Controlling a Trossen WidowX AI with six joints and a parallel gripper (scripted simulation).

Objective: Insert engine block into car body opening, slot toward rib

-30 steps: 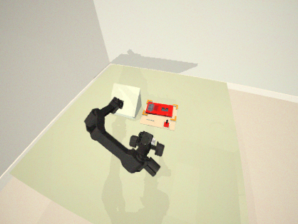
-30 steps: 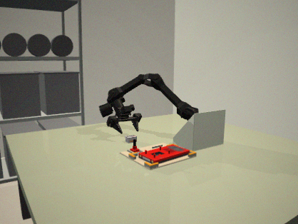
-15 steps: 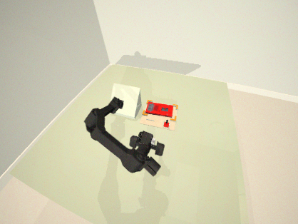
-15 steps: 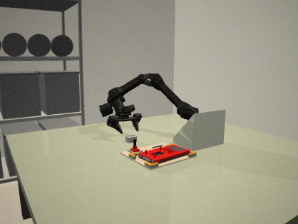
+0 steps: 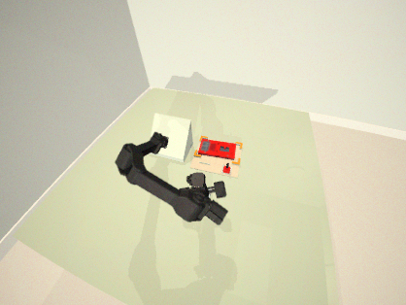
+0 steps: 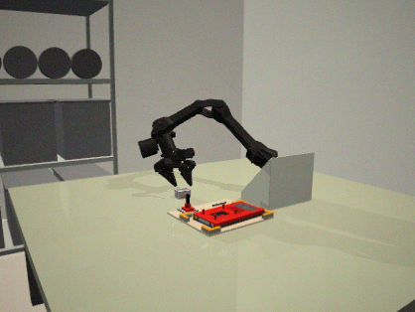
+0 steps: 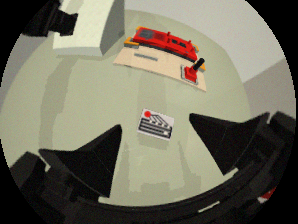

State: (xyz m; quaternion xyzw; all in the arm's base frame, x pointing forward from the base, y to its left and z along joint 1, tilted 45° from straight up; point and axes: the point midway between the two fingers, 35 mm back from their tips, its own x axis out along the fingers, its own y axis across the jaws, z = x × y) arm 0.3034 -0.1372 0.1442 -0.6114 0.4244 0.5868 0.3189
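Fingers spread wide and empty above the block (image 7: pixel 156 123), which sits on the tabletop (image 6: pixel 124 258) just off the car body (image 6: pixel 228 213), not in its opening; it looks small, rigid and light, best pinched across its two flat sides.

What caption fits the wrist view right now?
Open gripper jaws hang above the small grey engine block on the table, short of the red car body.
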